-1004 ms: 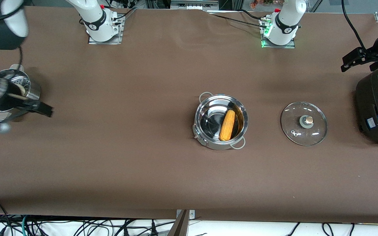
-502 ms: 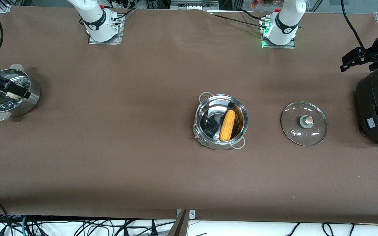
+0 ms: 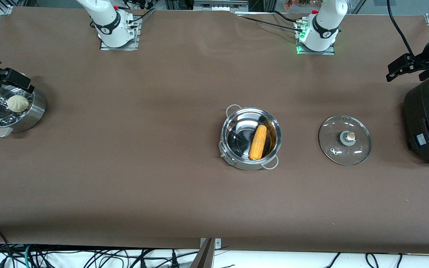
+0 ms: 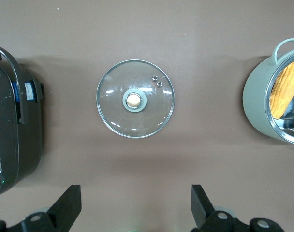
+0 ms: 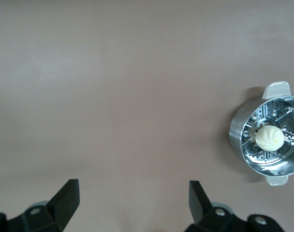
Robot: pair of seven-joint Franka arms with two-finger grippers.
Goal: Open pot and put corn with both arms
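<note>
The steel pot (image 3: 233, 128) stands open mid-table with the corn (image 3: 258, 142) lying inside it; both also show in the left wrist view, the pot (image 4: 257, 104) and the corn (image 4: 286, 89). Its glass lid (image 3: 344, 140) lies flat on the table beside it toward the left arm's end, also in the left wrist view (image 4: 135, 98). My left gripper (image 4: 136, 205) is open and empty, high over the table near the black cooker; it shows in the front view (image 3: 399, 69). My right gripper (image 5: 133, 200) is open and empty, high by the steamer pot; it shows in the front view (image 3: 8, 80).
A steel steamer pot (image 3: 35, 111) holding a white bun (image 3: 17, 103) stands at the right arm's end, also in the right wrist view (image 5: 243, 140). A large black cooker (image 3: 428, 123) stands at the left arm's end.
My right arm has swung away from over the steamer pot toward the table's edge, uncovering the bun. The left arm, pot, corn and lid have not moved.
</note>
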